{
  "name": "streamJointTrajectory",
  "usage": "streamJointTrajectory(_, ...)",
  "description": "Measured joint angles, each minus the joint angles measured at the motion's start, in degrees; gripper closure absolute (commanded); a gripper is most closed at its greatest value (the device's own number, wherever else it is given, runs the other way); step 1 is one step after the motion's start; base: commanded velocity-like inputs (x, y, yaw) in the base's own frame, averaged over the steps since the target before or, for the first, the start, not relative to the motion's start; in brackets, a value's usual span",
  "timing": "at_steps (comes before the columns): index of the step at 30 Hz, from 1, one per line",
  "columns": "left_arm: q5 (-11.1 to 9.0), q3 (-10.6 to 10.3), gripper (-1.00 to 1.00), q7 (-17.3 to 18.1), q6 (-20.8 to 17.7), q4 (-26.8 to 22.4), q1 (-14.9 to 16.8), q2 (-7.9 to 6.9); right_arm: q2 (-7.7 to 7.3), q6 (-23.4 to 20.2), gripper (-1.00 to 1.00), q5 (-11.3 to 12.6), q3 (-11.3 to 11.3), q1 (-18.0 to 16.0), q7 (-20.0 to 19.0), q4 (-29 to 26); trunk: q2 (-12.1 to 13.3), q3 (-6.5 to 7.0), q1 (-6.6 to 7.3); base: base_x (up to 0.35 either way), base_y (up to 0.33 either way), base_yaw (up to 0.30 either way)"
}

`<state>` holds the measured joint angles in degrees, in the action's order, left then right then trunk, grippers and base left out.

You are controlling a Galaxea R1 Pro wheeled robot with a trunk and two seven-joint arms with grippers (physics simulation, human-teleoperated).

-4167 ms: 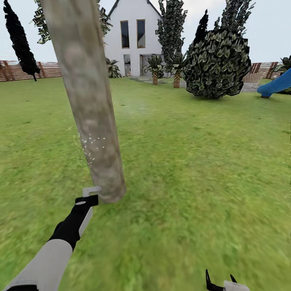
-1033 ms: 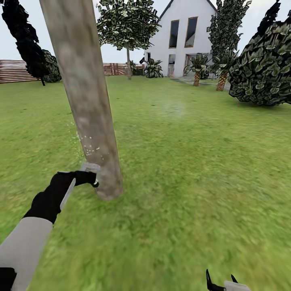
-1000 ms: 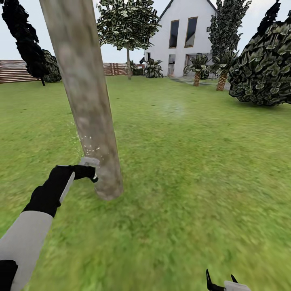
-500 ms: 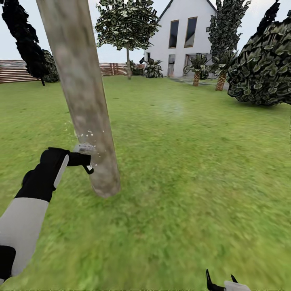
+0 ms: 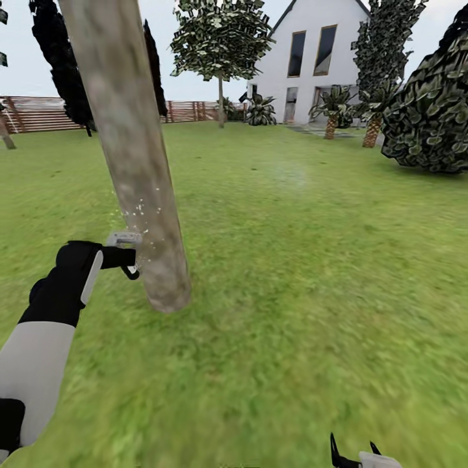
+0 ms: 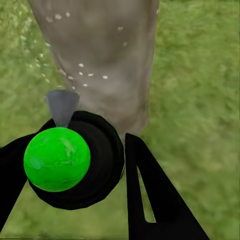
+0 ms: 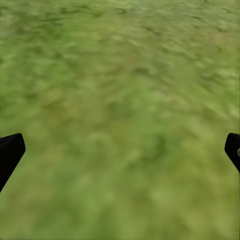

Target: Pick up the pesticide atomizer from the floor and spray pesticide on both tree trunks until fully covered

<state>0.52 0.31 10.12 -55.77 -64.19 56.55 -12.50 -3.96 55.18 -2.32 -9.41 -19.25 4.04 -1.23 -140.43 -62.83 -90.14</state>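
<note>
A thick pale grey-beige tree trunk (image 5: pixel 133 156) leans up through the head view at the left, rooted in the lawn (image 5: pixel 312 273). My left gripper (image 5: pixel 127 260) is shut on the pesticide atomizer (image 5: pixel 123 239), whose pale nozzle sits almost against the bark. In the left wrist view the atomizer shows a green ball top (image 6: pixel 56 158) on a black body with a grey nozzle (image 6: pixel 62 106) aimed at the trunk (image 6: pixel 105 55). Whitish pesticide specks (image 5: pixel 140 211) dot the bark. My right gripper (image 5: pixel 354 452) hangs low with its fingers (image 7: pixel 10 152) wide open over grass.
A white house (image 5: pixel 318 58) stands at the back, with small palms (image 5: pixel 333 107) and a big dark bush (image 5: pixel 429 110) to the right. A brown slat fence (image 5: pixel 39 114) runs along the back left. Another leafy tree (image 5: pixel 221 39) stands mid-distance. Grass spreads to the right.
My left gripper with the atomizer has risen along the trunk, and the speck patch now sits higher on the bark. The head view has swung slightly left.
</note>
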Motion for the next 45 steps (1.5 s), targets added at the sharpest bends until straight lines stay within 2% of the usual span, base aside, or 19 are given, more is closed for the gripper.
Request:
streamJointTrajectory(4,0.0,0.1,1.00,-3.1,0.5,0.0,-0.2,0.11,0.00,0.0,-1.00,0.0,0.0,0.0,0.0,0.0,0.0,0.00,0.00,-0.013,-0.274,0.212)
streamJointTrajectory(8,0.0,0.1,1.00,-3.4,0.5,-0.1,-0.1,0.11,-0.01,0.0,-1.00,0.0,0.0,0.0,0.0,0.0,0.0,0.00,0.00,0.000,-0.274,0.018)
streamJointTrajectory(11,0.0,0.1,1.00,-6.2,0.5,0.3,-0.2,0.11,0.00,0.0,-1.00,0.0,0.0,0.0,0.0,0.0,0.0,0.00,0.00,0.078,-0.272,0.000)
streamJointTrajectory(16,-0.2,0.0,1.00,-6.7,0.5,0.6,-0.4,0.19,-0.01,0.0,-1.00,0.0,0.0,0.0,0.0,0.0,0.0,0.00,0.00,0.197,-0.233,0.000)
streamJointTrajectory(18,-0.4,0.0,1.00,-6.8,0.8,3.1,-1.6,0.21,0.00,0.0,-1.00,0.0,0.0,0.0,0.0,0.0,0.0,-0.01,-0.01,0.181,-0.234,0.000)
streamJointTrajectory(19,-0.6,0.0,1.00,-6.9,3.4,6.0,-2.2,1.11,0.00,0.0,-1.00,0.0,0.0,0.0,0.0,0.0,0.0,-0.01,-0.01,0.112,-0.253,0.004)
streamJointTrajectory(21,0.0,0.1,1.00,-8.8,6.4,8.6,-2.3,1.77,0.00,0.0,-1.00,-0.1,0.0,0.0,0.0,0.0,0.0,0.00,0.00,0.035,-0.267,0.095)
streamJointTrajectory(23,-0.4,0.2,1.00,-10.5,7.2,9.4,-2.3,1.92,0.00,0.0,-1.00,0.0,0.0,0.0,0.0,0.0,0.0,0.00,0.00,0.006,-0.273,0.232)
streamJointTrajectory(33,-0.2,0.2,1.00,-11.0,7.4,9.7,-2.3,2.07,-0.06,0.0,-1.00,0.0,0.0,0.0,0.0,0.0,0.0,0.00,0.00,0.013,-0.274,0.198)
streamJointTrajectory(37,-0.4,0.0,1.00,-14.2,7.4,9.7,-2.3,2.67,-0.09,0.0,-1.00,0.0,0.0,0.0,0.0,0.0,0.0,0.00,0.00,0.049,-0.275,0.001)
streamJointTrajectory(39,-0.9,0.0,1.00,-14.6,7.4,9.8,-2.4,2.73,-0.09,0.0,-1.00,0.0,0.0,0.0,0.0,0.0,0.0,0.00,0.00,0.029,-0.275,0.000)
streamJointTrajectory(43,-1.3,0.0,1.00,-14.7,7.4,9.8,-4.2,2.78,0.00,0.0,-1.00,0.0,0.0,0.0,0.0,0.0,0.0,0.00,0.00,0.065,-0.275,0.156)
streamJointTrajectory(45,-1.4,0.1,1.00,-14.7,7.5,9.8,-4.4,3.52,0.00,0.0,-1.00,0.0,0.0,0.0,0.0,0.0,0.0,0.00,0.00,0.007,-0.275,0.272)
